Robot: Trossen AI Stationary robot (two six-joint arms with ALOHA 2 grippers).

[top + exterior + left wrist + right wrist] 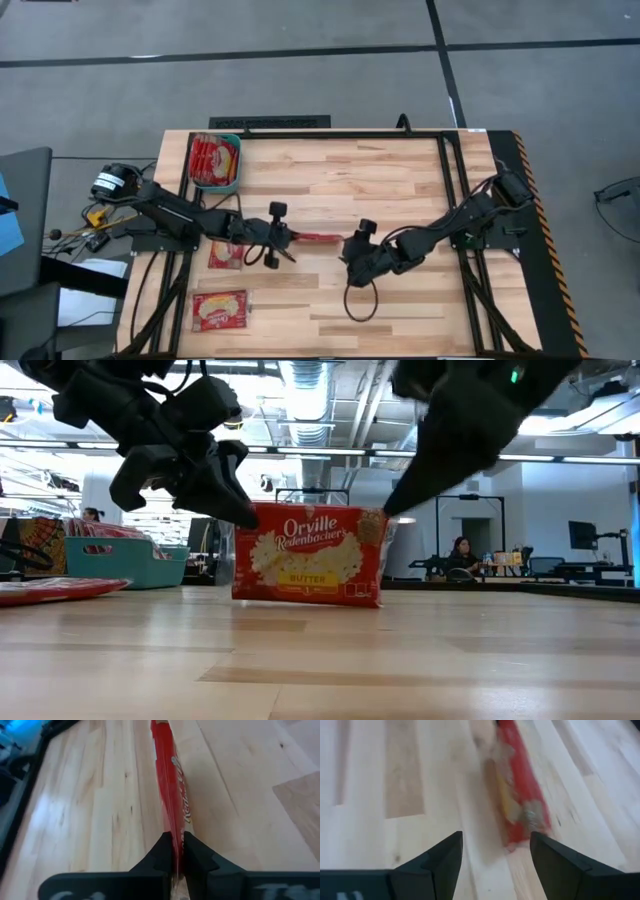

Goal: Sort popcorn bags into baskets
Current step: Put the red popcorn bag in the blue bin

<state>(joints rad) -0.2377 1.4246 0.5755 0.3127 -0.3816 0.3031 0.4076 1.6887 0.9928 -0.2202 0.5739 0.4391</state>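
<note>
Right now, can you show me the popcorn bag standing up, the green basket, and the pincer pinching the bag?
standing popcorn bag (308, 555), low view, on its printed front.
green basket (236, 170), high view, on its right rim.
left pincer (177, 851), left wrist view, between its fingertips clamping the bag's edge.

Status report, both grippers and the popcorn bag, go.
Left gripper shut on popcorn bag, bag on edge at table centre. Right gripper open, just clear of bag's far end. Teal basket already holds bags; nothing in the way.
</note>
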